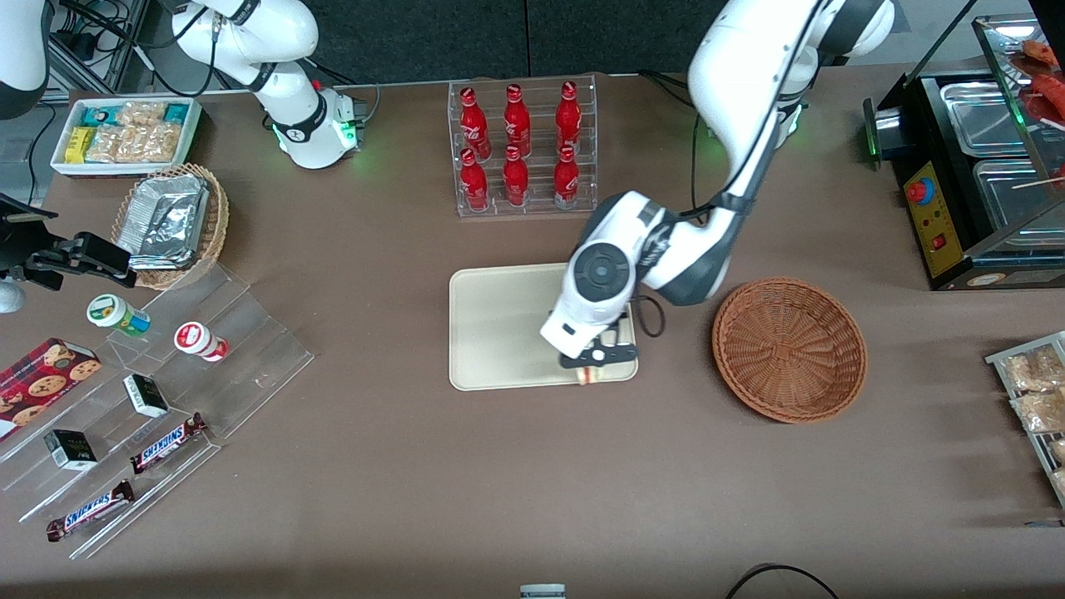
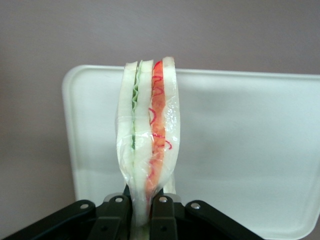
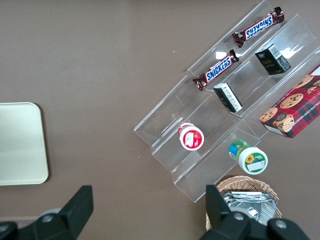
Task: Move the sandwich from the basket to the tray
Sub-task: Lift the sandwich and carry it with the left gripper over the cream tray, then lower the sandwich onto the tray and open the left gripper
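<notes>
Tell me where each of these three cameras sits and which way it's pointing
Front view: high above the table, looking down; both arms show, gripper over the tray, basket beside it.
Left wrist view: on the working arm, looking along its fingers clamping the sandwich.
Right wrist view: on the parked arm, looking down at snack bars.
All share the tray.

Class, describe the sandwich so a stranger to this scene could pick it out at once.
Find the cream tray in front of the rack of red bottles. Above the tray's corner nearest the empty wicker basket, the working arm's hand is shut on the sandwich, the only plastic-wrapped wedge of white bread with red filling.
</notes>
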You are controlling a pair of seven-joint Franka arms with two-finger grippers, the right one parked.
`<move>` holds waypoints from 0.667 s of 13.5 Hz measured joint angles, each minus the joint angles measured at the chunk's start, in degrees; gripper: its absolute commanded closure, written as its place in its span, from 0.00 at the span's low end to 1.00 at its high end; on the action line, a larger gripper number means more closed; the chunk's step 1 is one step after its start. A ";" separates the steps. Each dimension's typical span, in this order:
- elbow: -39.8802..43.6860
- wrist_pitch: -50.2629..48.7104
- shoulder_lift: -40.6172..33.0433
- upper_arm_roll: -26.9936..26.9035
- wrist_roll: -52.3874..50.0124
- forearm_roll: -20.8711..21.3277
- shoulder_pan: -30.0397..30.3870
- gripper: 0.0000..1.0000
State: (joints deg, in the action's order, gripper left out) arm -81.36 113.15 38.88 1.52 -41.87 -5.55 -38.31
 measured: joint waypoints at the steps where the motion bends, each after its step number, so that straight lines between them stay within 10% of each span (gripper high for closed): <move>1: 0.19 0.56 0.89 0.04 -0.41 -0.01 -1.13 1.00; 9: 0.59 4.64 3.70 0.54 -1.47 -0.07 -3.87 1.00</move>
State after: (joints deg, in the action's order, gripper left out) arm -80.77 117.79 42.58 2.06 -43.34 -5.62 -42.18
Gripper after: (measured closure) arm 0.850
